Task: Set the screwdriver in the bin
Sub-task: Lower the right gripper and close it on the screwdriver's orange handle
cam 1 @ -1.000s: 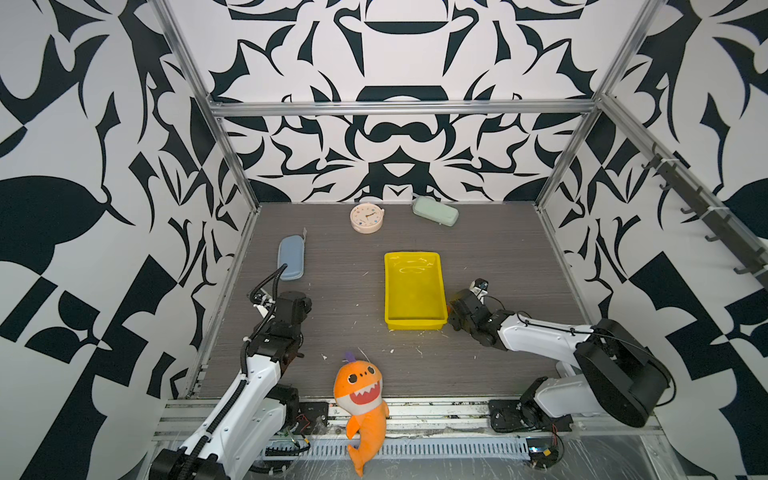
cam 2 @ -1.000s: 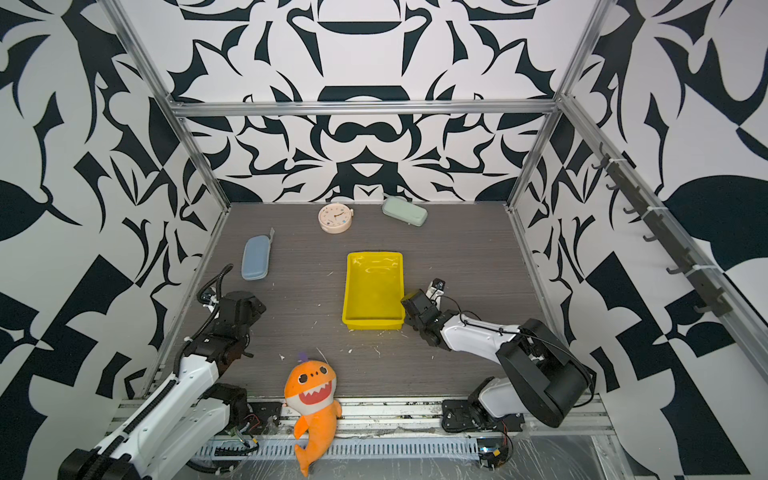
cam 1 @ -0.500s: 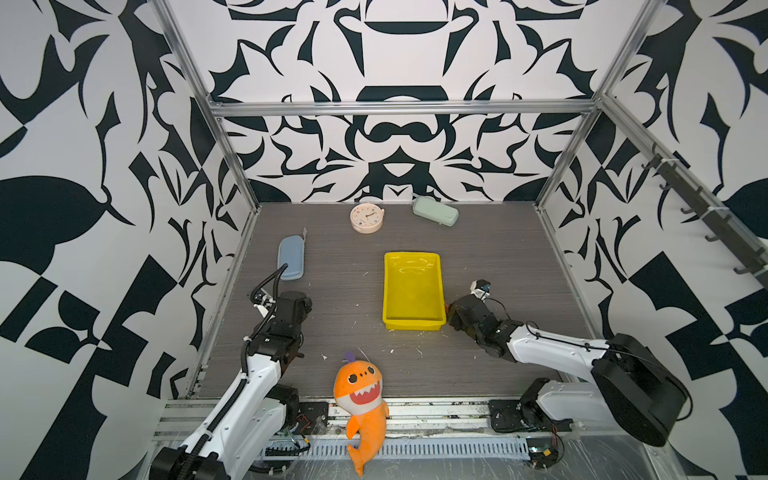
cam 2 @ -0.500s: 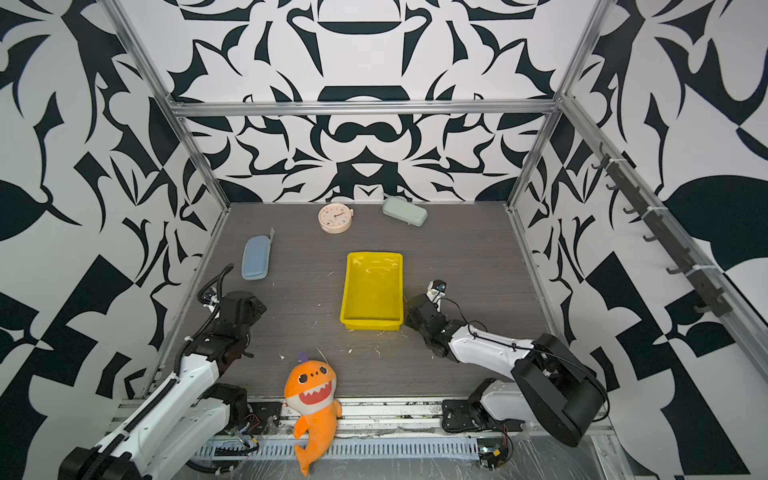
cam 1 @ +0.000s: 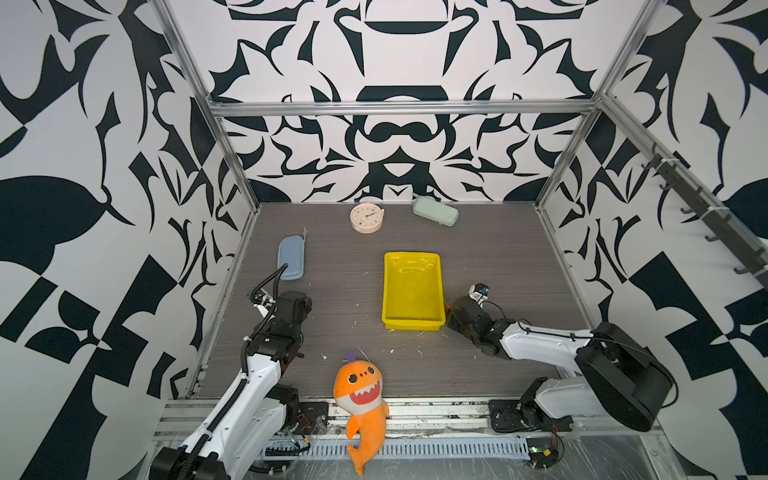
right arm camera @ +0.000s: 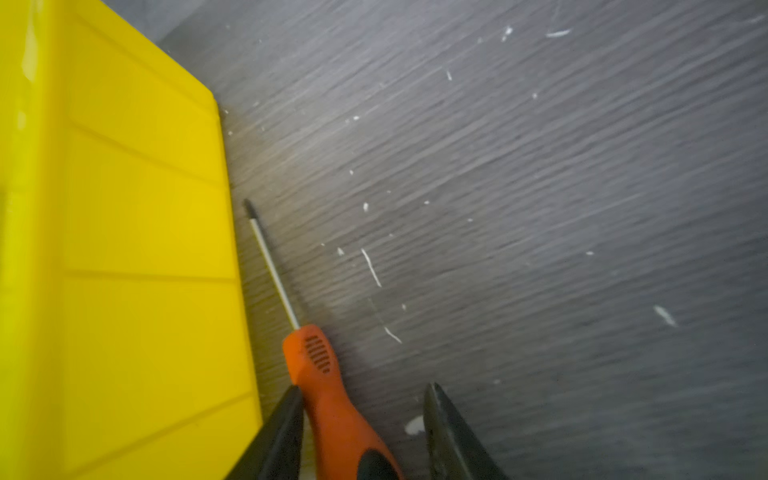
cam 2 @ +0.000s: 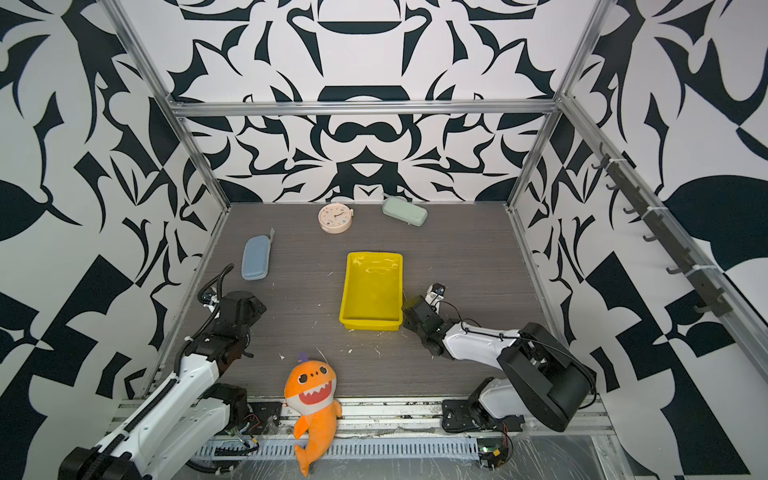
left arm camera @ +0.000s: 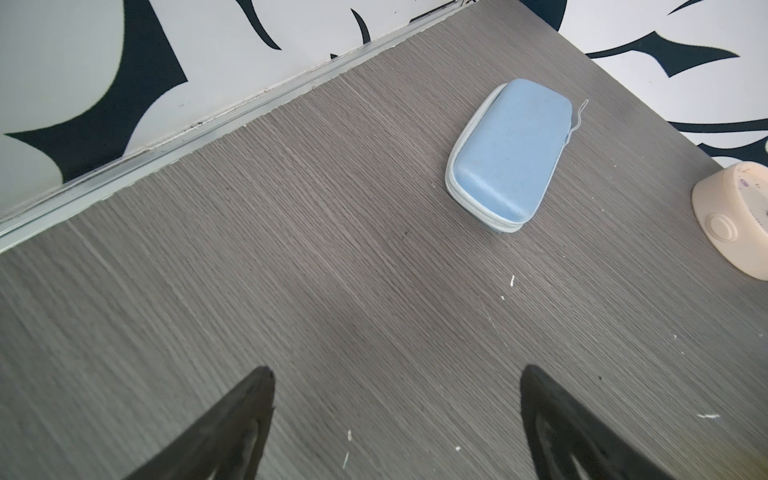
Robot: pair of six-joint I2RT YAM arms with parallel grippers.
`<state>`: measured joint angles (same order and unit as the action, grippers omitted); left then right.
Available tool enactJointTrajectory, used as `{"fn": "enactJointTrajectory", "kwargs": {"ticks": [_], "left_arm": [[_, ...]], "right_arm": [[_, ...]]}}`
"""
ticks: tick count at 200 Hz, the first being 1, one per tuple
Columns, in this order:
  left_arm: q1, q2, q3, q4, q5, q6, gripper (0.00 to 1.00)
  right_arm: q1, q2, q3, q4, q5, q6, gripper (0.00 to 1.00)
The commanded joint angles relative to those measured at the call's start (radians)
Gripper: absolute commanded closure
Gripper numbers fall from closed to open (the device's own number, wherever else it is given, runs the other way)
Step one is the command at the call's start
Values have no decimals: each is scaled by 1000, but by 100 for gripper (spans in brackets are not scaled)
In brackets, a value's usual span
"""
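Part-open and gripping nothing yet, the right jaws are straddling the screwdriver (right arm camera: 309, 345) lying on the counter (right arm camera: 540, 208), the bin (right arm camera: 124, 208) just outside one jaw; closing squarely, then lifting over the rim, is likely coming next.

Black-and-white patterned walls (cam 1: 399, 62) enclose a grey wood-grain floor (cam 1: 498, 257), edged by aluminium rails (cam 1: 399, 108); a dark hook rack (cam 1: 702, 199) lines one side wall.
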<state>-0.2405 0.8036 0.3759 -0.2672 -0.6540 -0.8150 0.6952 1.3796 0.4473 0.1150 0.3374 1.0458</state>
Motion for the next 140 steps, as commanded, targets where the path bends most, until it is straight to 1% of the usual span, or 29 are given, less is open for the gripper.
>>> {"fn": "enactJointTrajectory", "kwargs": {"ticks": [1, 18, 40, 76, 89, 105, 123, 130, 133, 140], "left_arm": [[2, -6, 35, -18, -10, -19, 5], [2, -10, 33, -17, -10, -19, 4], [1, -14, 29, -17, -10, -18, 4], [1, -13, 31, -17, -11, -18, 4], [2, -14, 32, -16, -10, -19, 4], [1, -15, 30, -17, -10, -19, 4], [1, -16, 30, -17, -10, -19, 4], [1, -16, 28, -17, -11, -21, 4], [2, -17, 28, -17, -13, -21, 4], [1, -18, 27, -16, -12, -21, 4]], "right_arm": [[2, 28, 54, -95, 19, 41, 52], [2, 30, 71, -135, 42, 45, 53], [1, 26, 74, -166, 74, 62, 57], [-4, 52, 100, -209, 89, 67, 58], [-11, 79, 118, -242, 101, 87, 58], [-37, 120, 156, -294, 82, 88, 58], [-58, 158, 192, -335, 58, 79, 65], [-63, 166, 200, -346, 48, 76, 71], [-64, 169, 204, -348, 45, 77, 75], [-65, 170, 209, -353, 40, 73, 77]]}}
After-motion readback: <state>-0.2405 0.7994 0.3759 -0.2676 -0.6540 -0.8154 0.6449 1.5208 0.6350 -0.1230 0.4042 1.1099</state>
